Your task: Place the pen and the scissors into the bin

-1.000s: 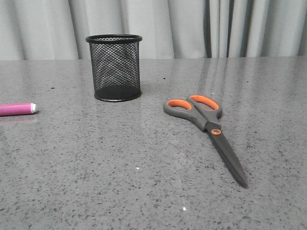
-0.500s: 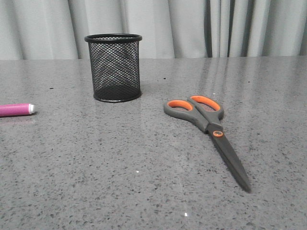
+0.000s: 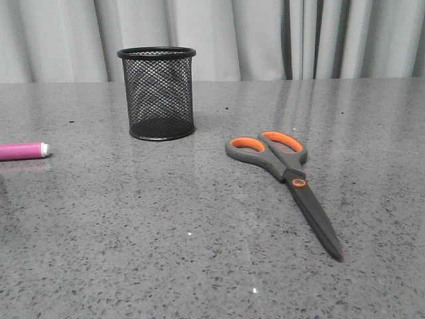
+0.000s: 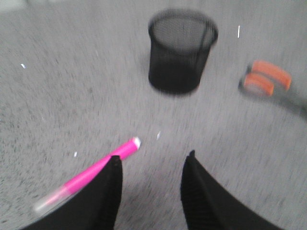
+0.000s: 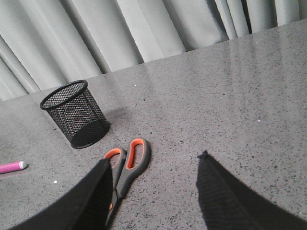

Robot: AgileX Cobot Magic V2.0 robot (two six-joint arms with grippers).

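The pink pen [image 3: 23, 151] lies at the table's left edge, partly cut off in the front view. It also shows in the left wrist view [image 4: 98, 171], partly behind one finger of my open, empty left gripper [image 4: 152, 160]. The black mesh bin [image 3: 158, 93] stands upright at the back left. The scissors [image 3: 285, 179] lie closed, right of the middle, handles toward the bin. My right gripper [image 5: 154, 159] is open and empty above the table; the scissors [image 5: 125, 168] lie by its one finger. Neither gripper shows in the front view.
The grey speckled table [image 3: 166, 232] runs back to pale curtains [image 3: 265, 33]. The bin [image 4: 181, 50] and the scissors' orange handles [image 4: 266, 79] show blurred in the left wrist view. The bin [image 5: 76, 114] and pen tip [image 5: 12, 167] also show in the right wrist view.
The front view has shifted slightly; pen, bin and scissors keep their places on the table. The left wrist view is blurred by motion.
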